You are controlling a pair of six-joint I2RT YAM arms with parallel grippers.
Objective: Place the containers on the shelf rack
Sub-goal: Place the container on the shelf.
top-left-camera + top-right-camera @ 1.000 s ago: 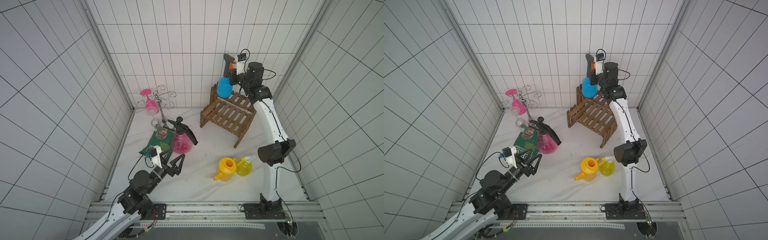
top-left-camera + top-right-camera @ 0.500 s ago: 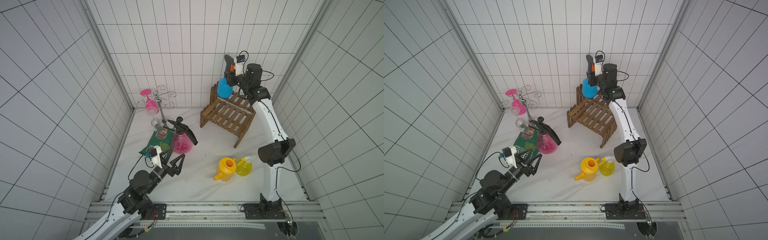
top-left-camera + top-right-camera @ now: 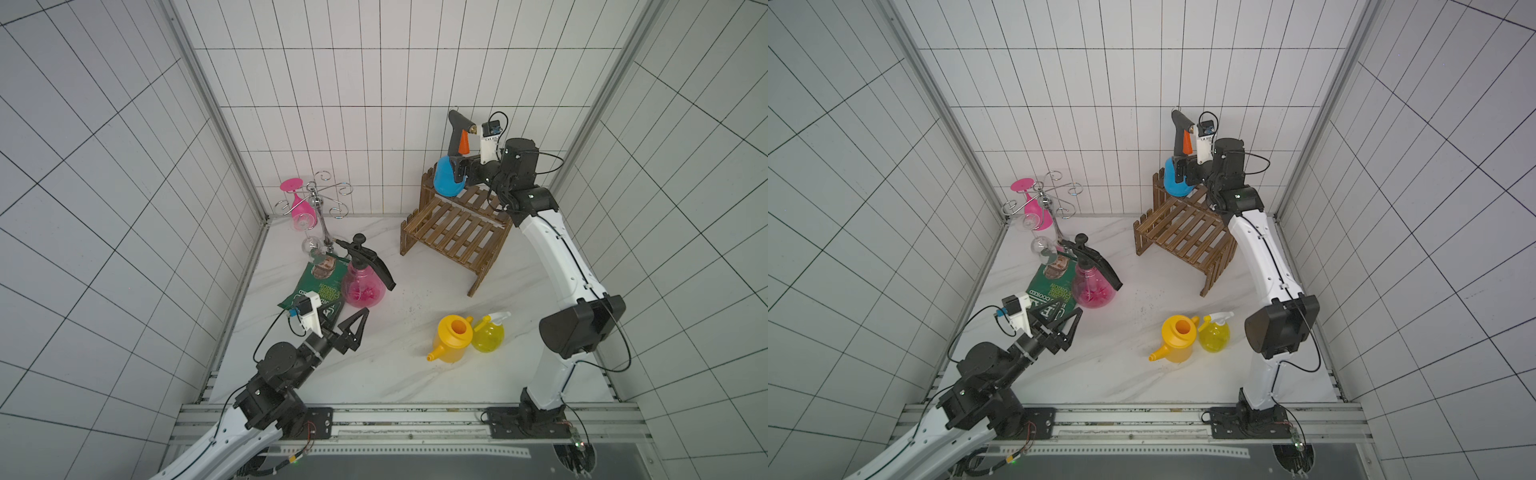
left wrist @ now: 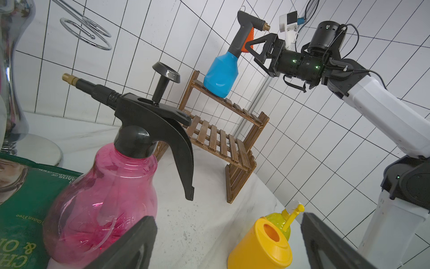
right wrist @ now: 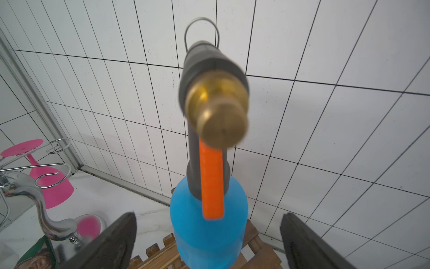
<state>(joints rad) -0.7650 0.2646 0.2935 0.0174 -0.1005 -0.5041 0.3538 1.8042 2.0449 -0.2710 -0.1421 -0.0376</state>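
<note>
Right wrist view, catalogue of the scene.

- right gripper [image 5: 208,215]: jaws spread wide, one on either side of the blue sprayer [image 5: 186,221], with a clear gap on both sides. Nothing is held.
- blue sprayer: in both top views it stands upright on the upper tier of the rack [image 3: 453,235], at that tier's left end. The head rises above the right gripper.
- rack: brown slats in two steps, at the back right corner of the table [image 3: 415,374], set askew to the walls.
- pink sprayer [image 3: 363,289]: upright on the table toward the left edge, about midway back, off the rack. Its base is just beside the bag [image 3: 318,278]; whether they touch cannot be told.
- bag: green, lying flat by the left edge.
- can [image 3: 453,338]: yellow and upright, toward the front right of the table, with the spout pointing at the front edge. It is off the rack.
- yellow sprayer [image 3: 490,334]: upright, just beside the can on its right and apparently touching it. It is off the rack.
- stand [image 3: 322,220]: chrome wire, at the back left corner, with a pink glass [image 3: 300,208] hanging upside down from it.
- left gripper [image 3: 347,316]: jaws wide apart and empty, high over the table and pointing toward the pink sprayer. In the left wrist view the pink sprayer sits beyond one finger and the can shows in the gap between the two, well beyond them.
</note>
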